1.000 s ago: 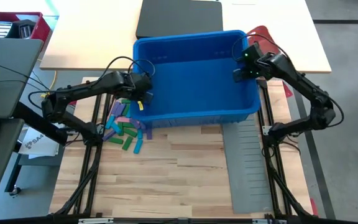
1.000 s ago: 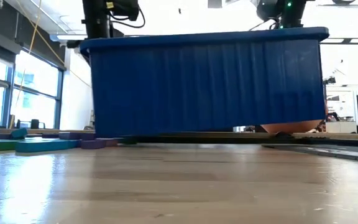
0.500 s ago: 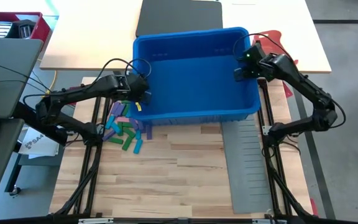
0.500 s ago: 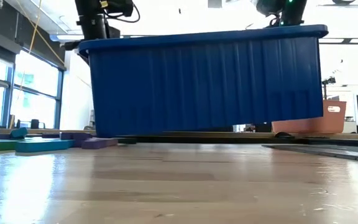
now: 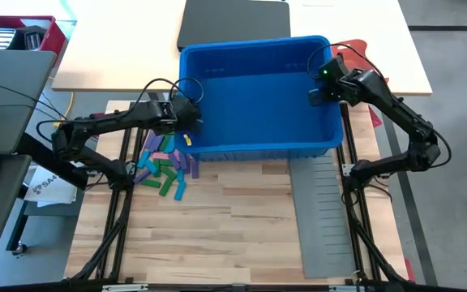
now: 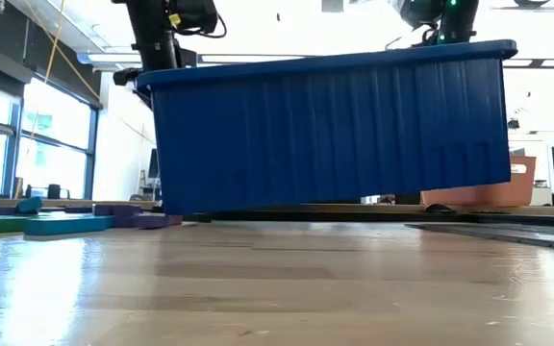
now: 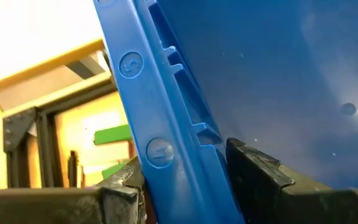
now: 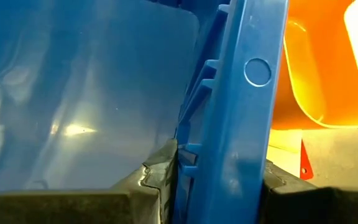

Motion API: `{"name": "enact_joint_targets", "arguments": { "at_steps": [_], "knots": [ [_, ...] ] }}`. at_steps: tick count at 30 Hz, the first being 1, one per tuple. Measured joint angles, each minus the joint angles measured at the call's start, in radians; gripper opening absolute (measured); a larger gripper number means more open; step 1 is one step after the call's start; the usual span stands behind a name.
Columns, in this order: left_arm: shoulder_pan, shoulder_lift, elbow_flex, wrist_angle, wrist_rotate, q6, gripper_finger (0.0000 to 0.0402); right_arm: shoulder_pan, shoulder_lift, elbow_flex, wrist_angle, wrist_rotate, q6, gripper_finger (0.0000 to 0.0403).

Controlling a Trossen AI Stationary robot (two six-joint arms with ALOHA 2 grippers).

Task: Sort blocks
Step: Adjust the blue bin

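We see a big blue bin (image 5: 258, 97) held between 2 arms above the bench (image 5: 233, 227). The left gripper (image 5: 186, 122) is clamped on the bin's left wall near the front corner, and the right gripper (image 5: 321, 85) is clamped on the right wall. From above, the bin's inside shows only bare blue floor; we see no blocks in it.

The blocks (image 5: 162, 165) lie in a loose heap on the bench just in front of the bin's left front corner, below the left arm: green, pink, purple and blue pieces, some overlapping. A grey divider sheet (image 5: 324, 211) lies flat on the bench's right side, in front of the bin. An orange-red tray (image 5: 353, 50) peeks out behind the bin's right rear corner.

The low view adds what the high view cannot: the bin (image 6: 330, 135) hangs tilted, its right end raised clear of the bench and its left bottom corner down close to it; we cannot tell whether that corner touches. A few blocks (image 6: 61, 223) show at the far left of that view, lying flat.

The left wrist view shows the bin wall (image 7: 166, 130) passing between that arm's 2 fingers (image 7: 260, 174), 1 inside and 1 outside. The right wrist view shows the same grip on the other wall (image 8: 235, 124), with the tray (image 8: 319, 74) right beside the bin.
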Motion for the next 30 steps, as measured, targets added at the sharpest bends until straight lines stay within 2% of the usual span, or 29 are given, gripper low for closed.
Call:
{"name": "enact_joint_targets", "arguments": {
  "at_steps": [7, 11, 14, 21, 25, 30],
  "knots": [
    [-0.002, -0.006, -0.037, -0.013, -0.004, 0.03, 0.0168, -0.008, 0.0, -0.114, 0.073, -0.047, 0.011, 0.0109],
    [-0.015, -0.009, -0.036, -0.01, -0.041, 0.061, 0.017, -0.008, -0.016, -0.182, 0.119, -0.045, 0.022, 0.011],
    [-0.033, -0.018, -0.028, 0.016, -0.054, 0.064, 0.0171, -0.008, -0.046, -0.183, 0.122, -0.033, 0.012, 0.011],
    [-0.051, -0.019, -0.019, 0.108, 0.001, 0.06, 0.0172, -0.019, -0.133, -0.097, 0.054, 0.004, -0.03, 0.011],
    [-0.069, -0.013, -0.066, 0.167, 0.062, 0.029, 0.0173, -0.022, -0.158, -0.1, -0.007, -0.005, -0.028, 0.011],
    [-0.077, -0.01, -0.119, 0.244, 0.076, 0.021, 0.0173, -0.022, -0.151, -0.147, 0.004, -0.001, -0.015, 0.011]
  ]
}}
